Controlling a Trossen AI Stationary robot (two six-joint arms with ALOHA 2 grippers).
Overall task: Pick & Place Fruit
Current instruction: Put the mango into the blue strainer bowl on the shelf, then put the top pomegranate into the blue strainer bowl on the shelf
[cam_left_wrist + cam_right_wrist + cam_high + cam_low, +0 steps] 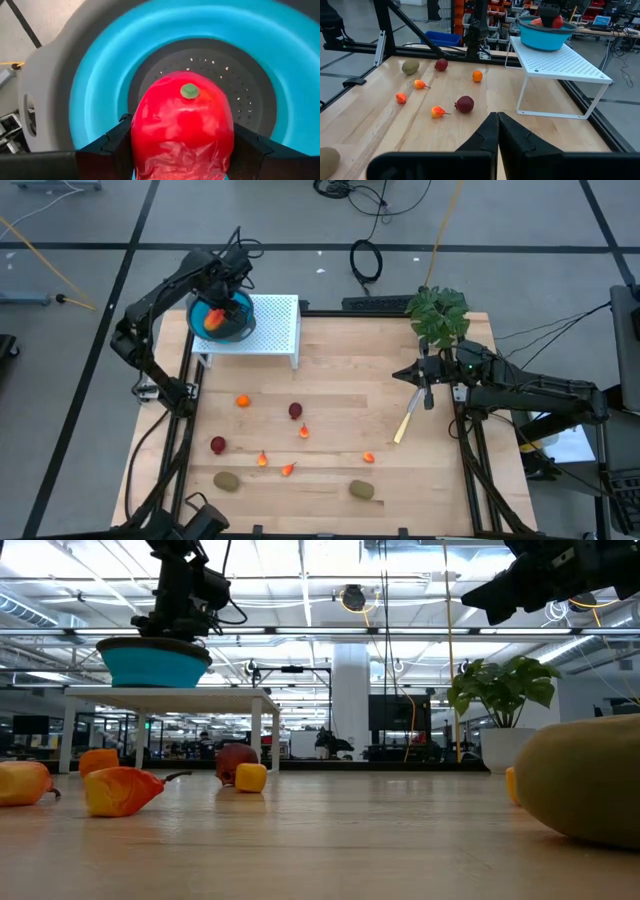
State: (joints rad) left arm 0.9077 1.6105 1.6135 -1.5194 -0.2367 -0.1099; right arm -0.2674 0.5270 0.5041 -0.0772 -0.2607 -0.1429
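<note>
Glossy red-orange, that's the big oval fruit [182, 127], pinched between the fingers [112, 147] of the left gripper [218, 317], one on each flank. Skin's shiny w/ plastic-looking highlights, small green stem nub on the end that faces the wrist cam. Long axis runs along the gripper's line, nub end toward the wrist, far end hidden. It sits over the blue colander bowl [100, 85] w/ dark perforated base, and the bowl stands on the white mesh rack [275, 325] at the table's back-left corner.

Out on the wood table [340, 375]: small orange ball [242, 401], two dark red balls [296, 410] [218, 444], four tiny orange-red bits [304, 432] across the middle, two brown-green kiwi ovals [228, 480] [361, 490] near the front edge.

Right gripper [408, 373], fingers pressed together on nothing, waits at the right side just beside the pale yellow stick [406, 423]; leafy plant [438, 312] behind it.
</note>
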